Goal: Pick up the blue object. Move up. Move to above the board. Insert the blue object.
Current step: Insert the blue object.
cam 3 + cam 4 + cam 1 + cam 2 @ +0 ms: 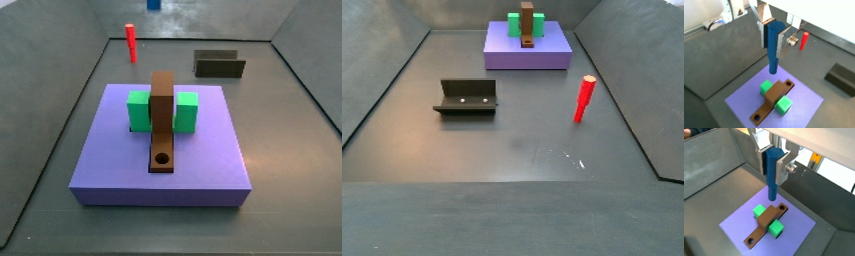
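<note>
Pinching the blue object [773, 44] vertically between its silver fingers [782, 167], the hand [771, 161] holds it clear of the surface [724, 193], above and just short of the purple board [801, 230]. Upright carriage keeps the lower tip aimed downward for insertion near the brown bar [772, 100] and green blocks [784, 105]. The red peg [584, 99] and fixture [466, 97] stand well apart from the hand.

Dark grey floor [516, 150], sloped grey walls [376, 70], fixture [466, 97] standing on floor.
</note>
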